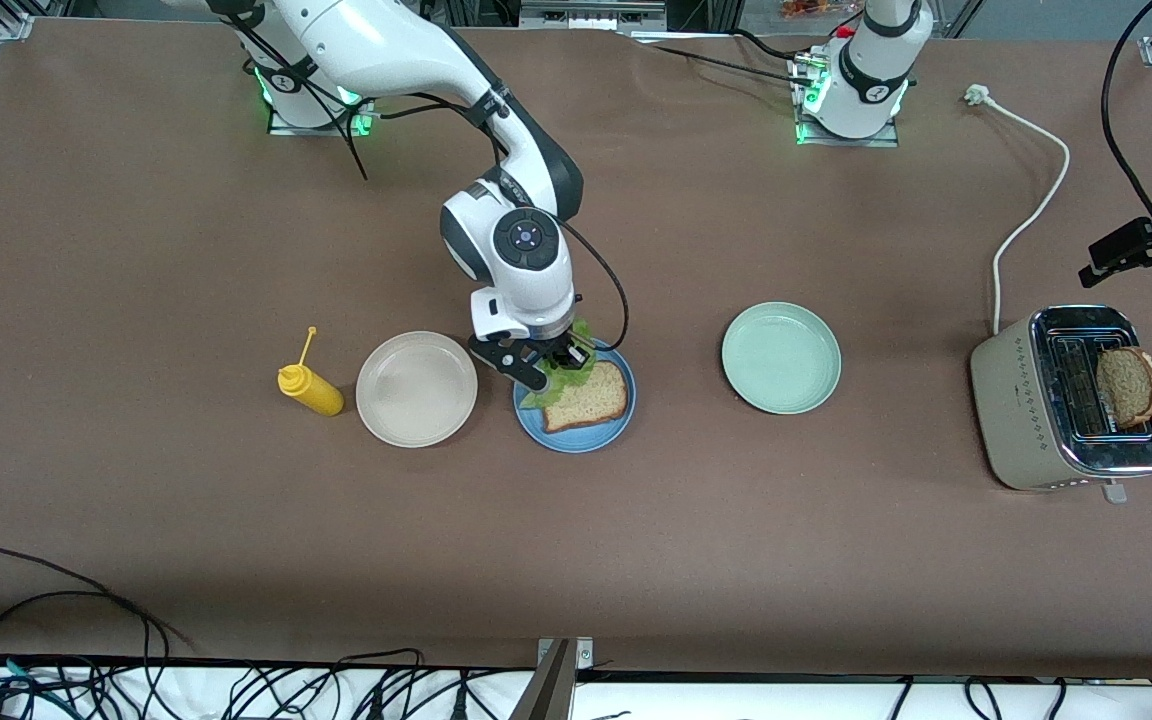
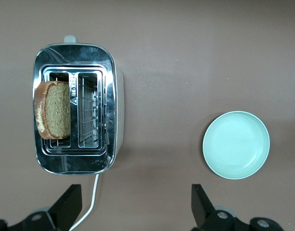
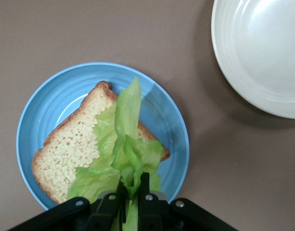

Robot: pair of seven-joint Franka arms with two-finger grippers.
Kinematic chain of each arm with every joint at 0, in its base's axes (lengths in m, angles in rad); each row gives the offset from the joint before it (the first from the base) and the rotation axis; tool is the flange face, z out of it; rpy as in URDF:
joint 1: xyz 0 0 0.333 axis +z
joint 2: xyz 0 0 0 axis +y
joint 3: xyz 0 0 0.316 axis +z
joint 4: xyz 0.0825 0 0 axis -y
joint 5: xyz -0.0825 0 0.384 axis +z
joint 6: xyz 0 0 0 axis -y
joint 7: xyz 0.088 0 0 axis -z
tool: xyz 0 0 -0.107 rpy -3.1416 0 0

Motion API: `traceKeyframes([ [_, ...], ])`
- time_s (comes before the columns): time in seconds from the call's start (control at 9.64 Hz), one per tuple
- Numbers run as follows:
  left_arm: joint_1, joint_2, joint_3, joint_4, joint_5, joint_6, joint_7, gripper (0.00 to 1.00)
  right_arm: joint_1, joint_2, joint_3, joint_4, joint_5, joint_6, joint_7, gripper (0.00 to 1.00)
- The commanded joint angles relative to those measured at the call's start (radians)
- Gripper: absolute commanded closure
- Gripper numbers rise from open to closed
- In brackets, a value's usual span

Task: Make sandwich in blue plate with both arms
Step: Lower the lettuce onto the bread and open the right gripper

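I am watching the round sky-blue plate (image 1: 576, 436) sitting on the brown tabletop (image 1: 236, 520) between a round beige plate (image 1: 416, 388), toward the right arm's end, and a round pale green plate (image 1: 781, 357), toward the left arm's end. One square slice of light brown bread (image 1: 588, 397) is lying flat in the blue plate, and a ruffled green lettuce leaf (image 3: 123, 154) is draping over part of that slice. The right end effector (image 3: 133, 192) is hanging over the blue plate's rim with its fingers pressed together on the lettuce leaf, pinching the leaf's bunched end while the loose end is spreading across the bread. A yellow squeeze bottle (image 1: 309, 388) is standing just beside the beige plate, toward the right arm's end. The left end effector (image 2: 133, 204) is waiting in the air with its fingers spread wide and holding nothing, over the bare tabletop between the pale green plate and a beige and chrome two-slot toaster (image 1: 1066, 400). A darker brown bread slice (image 1: 1128, 386) is standing up out of one toaster slot, and a white cord (image 1: 1026, 215) is trailing from the toaster.
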Motion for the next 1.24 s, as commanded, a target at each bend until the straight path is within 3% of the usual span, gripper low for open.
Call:
traceKeyframes([
  [0.0,-0.011,0.010,0.004,0.022,0.024,-0.003,-0.009,0.00,0.015,0.036,-0.010,0.066,-0.018,0.000,0.081,1.00],
  [0.52,-0.011,0.010,0.006,0.022,0.024,-0.003,-0.007,0.00,0.041,0.082,-0.016,0.098,-0.052,0.021,0.187,0.98],
  [0.62,-0.011,0.011,0.006,0.022,0.024,-0.003,-0.007,0.00,0.041,0.085,-0.016,0.098,-0.052,0.021,0.187,0.74],
  [0.83,-0.011,0.011,0.006,0.022,0.023,-0.003,-0.007,0.00,0.041,0.086,-0.016,0.098,-0.054,0.020,0.189,0.15],
  [0.93,-0.011,0.011,0.006,0.022,0.023,-0.003,-0.009,0.00,0.041,0.086,-0.017,0.098,-0.054,0.020,0.187,0.00],
  [1.14,-0.011,0.011,0.006,0.022,0.023,-0.003,-0.009,0.00,0.041,0.083,-0.017,0.098,-0.057,0.017,0.186,0.00],
])
